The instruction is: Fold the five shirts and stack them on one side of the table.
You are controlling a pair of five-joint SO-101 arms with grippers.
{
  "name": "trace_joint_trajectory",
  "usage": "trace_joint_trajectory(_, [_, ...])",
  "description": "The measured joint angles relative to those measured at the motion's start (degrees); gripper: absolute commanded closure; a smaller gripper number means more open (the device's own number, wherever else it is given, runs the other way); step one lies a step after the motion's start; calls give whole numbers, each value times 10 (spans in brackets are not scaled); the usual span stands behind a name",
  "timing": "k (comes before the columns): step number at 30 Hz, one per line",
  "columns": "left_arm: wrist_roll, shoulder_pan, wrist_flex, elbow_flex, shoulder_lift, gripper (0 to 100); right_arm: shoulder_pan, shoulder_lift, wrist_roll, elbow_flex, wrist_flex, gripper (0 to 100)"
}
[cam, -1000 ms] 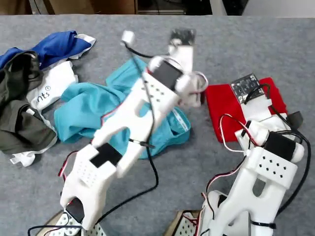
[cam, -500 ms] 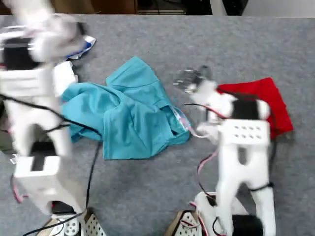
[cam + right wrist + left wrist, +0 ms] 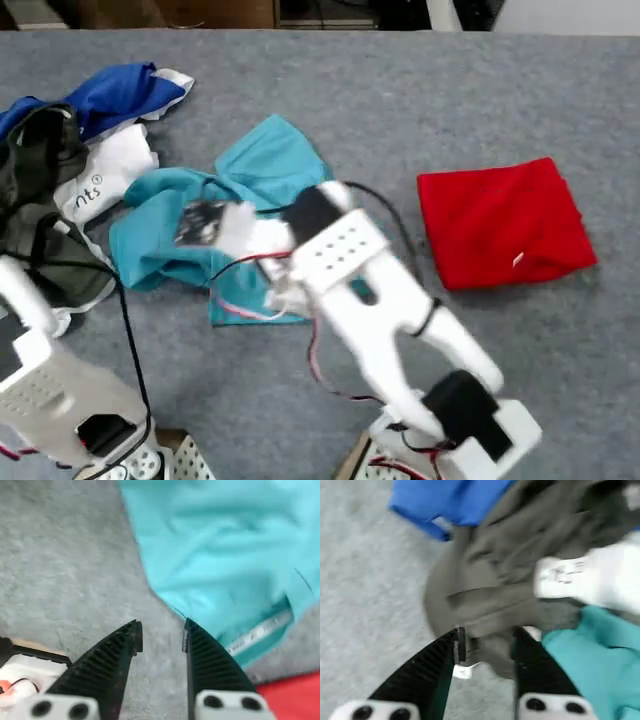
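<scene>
A folded red shirt [image 3: 500, 222] lies at the right of the table. A crumpled teal shirt [image 3: 260, 180] is spread in the middle. Blue [image 3: 110, 95], white [image 3: 105, 175] and dark olive [image 3: 40, 240] shirts are heaped at the left. My right gripper [image 3: 203, 222] hangs over the teal shirt's front edge, its arm crossing the cloth. In the right wrist view that gripper [image 3: 161, 625] is open above the teal shirt's [image 3: 220, 555] hem. My left gripper [image 3: 487, 632] is open above the dark olive shirt [image 3: 510, 580], with nothing held.
The left arm [image 3: 25, 300] stands at the front left corner beside the shirt heap. Grey felt table [image 3: 420, 100] stretches bare at the back and between the teal and red shirts. Both arm bases sit at the front edge.
The right arm has swung left from the red shirt across to the teal shirt. The left arm left the teal shirt, swept left and dropped back to the front left corner.
</scene>
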Motion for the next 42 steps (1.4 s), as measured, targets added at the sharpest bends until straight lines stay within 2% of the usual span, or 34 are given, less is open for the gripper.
trace_joint_trajectory(3, [-12,-39,-3,36,0,906,-41,49,-2,-37,0,837])
trace_joint_trajectory(11, [-18,-107,-82,187,0,900,-102,236,-52,-185,1,836])
trace_joint_trajectory(18, [-18,-163,-103,217,0,878,-162,367,-96,-293,12,836])
trace_joint_trajectory(33, [-50,-229,-103,219,0,875,-165,544,-214,-440,12,835])
trace_joint_trajectory(42, [-50,-229,-103,219,0,875,-164,579,-229,-468,16,835])
